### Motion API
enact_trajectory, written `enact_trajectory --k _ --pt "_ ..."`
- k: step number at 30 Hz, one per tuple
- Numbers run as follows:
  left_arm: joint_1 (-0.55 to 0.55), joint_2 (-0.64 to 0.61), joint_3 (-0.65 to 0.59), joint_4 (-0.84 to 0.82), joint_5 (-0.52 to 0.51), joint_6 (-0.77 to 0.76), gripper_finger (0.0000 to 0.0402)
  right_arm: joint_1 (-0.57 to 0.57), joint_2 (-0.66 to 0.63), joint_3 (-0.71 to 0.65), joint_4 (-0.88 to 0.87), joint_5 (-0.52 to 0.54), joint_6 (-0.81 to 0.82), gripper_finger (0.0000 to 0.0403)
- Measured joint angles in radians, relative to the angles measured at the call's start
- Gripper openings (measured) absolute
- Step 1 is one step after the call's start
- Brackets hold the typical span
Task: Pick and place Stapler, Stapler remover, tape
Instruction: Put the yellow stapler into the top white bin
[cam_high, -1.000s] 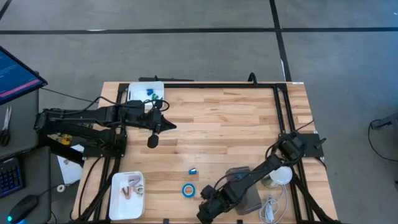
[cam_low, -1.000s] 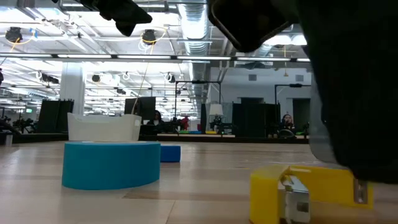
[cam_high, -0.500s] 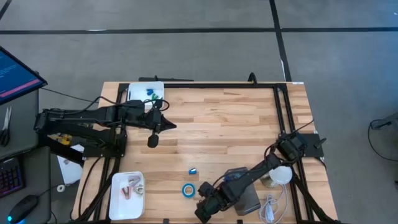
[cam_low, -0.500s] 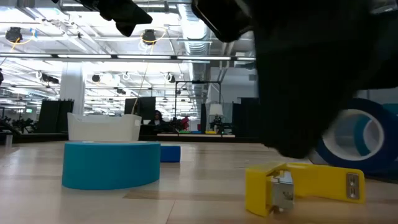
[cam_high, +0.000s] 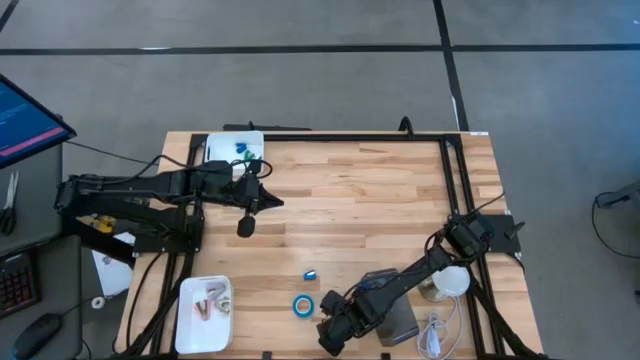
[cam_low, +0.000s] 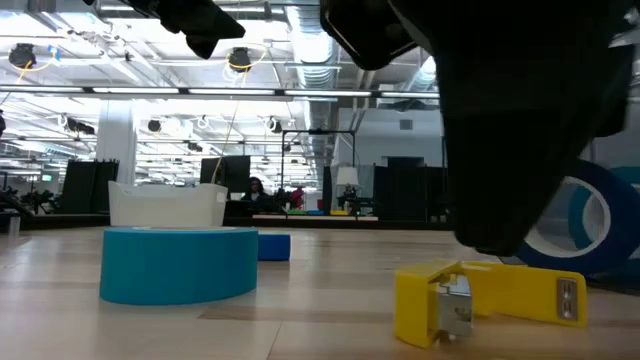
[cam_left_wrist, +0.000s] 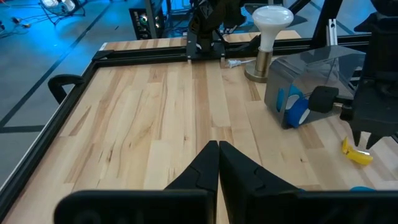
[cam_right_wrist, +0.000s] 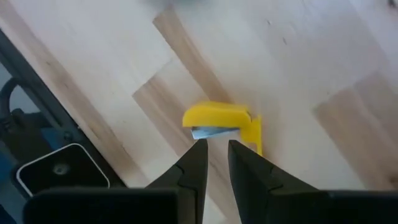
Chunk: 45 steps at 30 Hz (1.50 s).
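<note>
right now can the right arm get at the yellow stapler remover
Probably yes: the right hand hangs just over the yellow stapler remover, its fingers slightly parted, with only bare table around it.

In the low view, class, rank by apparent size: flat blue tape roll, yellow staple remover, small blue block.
1. Flat tape roll
2. Staple remover, though it sits nearer the camera, so true size is unsure
3. Blue block, farther back

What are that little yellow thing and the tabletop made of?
The yellow staple remover looks like glossy moulded plastic, with a smooth, even colour, and holds a small silvery part, probably metal, that shows bright reflections. The tabletop looks like butcher-block wood: narrow pale and tan strips with visible grain and a light satin sheen.
</note>
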<state>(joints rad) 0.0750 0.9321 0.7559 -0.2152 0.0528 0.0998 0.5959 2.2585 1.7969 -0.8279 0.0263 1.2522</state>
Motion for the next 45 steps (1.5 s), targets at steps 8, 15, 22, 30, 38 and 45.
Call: enact_trajectory --k 8,15,22,30,38,45 --pt "0.000 0.000 0.000 0.000 0.000 0.000 0.0004 -0.011 0.000 0.001 0.029 -0.027 -0.219 0.0059" --pt "0.000 0.000 0.000 0.000 0.000 0.000 0.0004 -0.016 -0.001 0.001 0.016 -0.029 -0.384 0.0059" --pt "0.000 0.000 0.000 0.001 0.000 0.000 0.0004 -0.036 -0.001 0.001 -0.082 -0.030 -0.451 0.0059" --pt "0.000 0.000 0.000 0.002 0.000 0.000 0.0004 -0.076 -0.002 0.001 -0.111 -0.120 -0.500 0.0067" --pt "0.000 0.000 0.000 0.005 0.000 0.000 0.0004 -0.087 -0.002 0.001 -0.102 -0.186 -0.499 0.0121" --pt "0.000 0.000 0.000 0.007 0.000 0.001 0.0004 -0.086 -0.002 0.001 -0.075 -0.187 -0.495 0.0147"
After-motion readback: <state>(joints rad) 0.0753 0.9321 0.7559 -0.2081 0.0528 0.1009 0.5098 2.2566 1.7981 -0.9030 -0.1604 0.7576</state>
